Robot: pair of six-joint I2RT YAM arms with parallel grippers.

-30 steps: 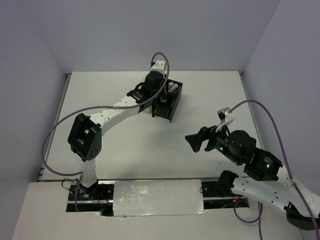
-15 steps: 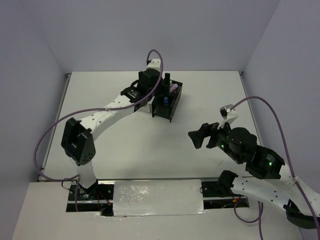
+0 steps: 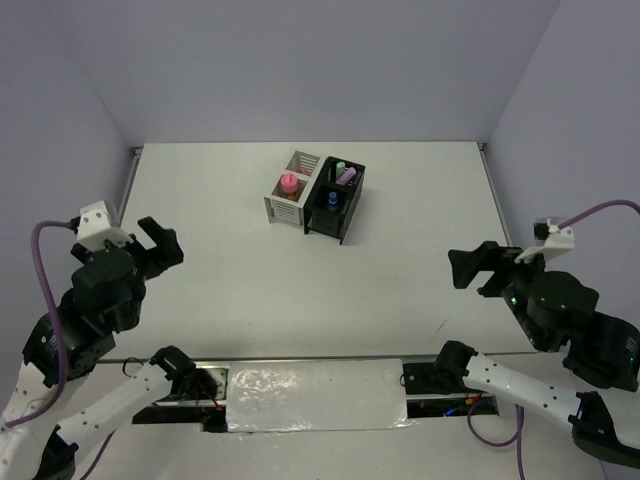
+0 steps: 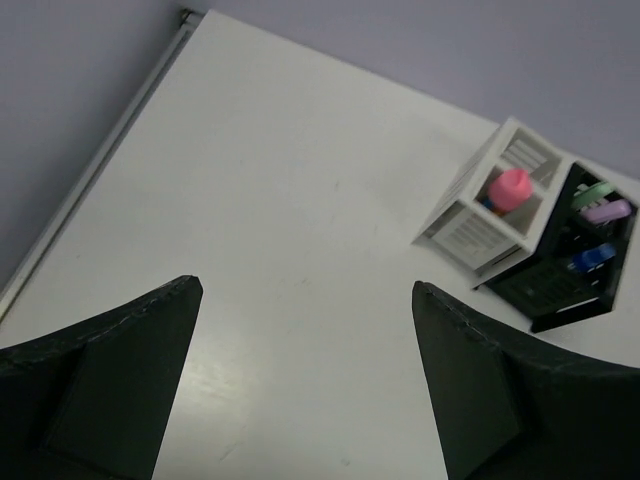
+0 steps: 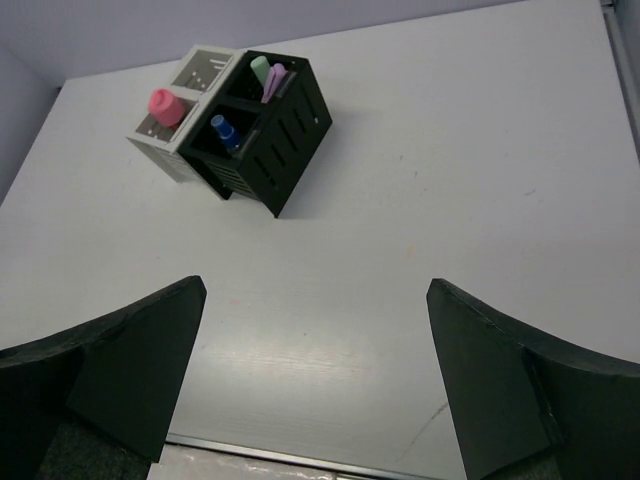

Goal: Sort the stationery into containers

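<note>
On table point(image 3: 240, 280), white box point(image 3: 284, 209) touching black box point(image 3: 329, 219), pens point(image 3: 346, 175) inside

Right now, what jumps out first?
Two organiser boxes stand adjacent at the far middle of the table: the white box shows a pink cap, the black box a blue cap, a green pen, a purple pen. The left gripper and right gripper hang open near the front edge.
</note>
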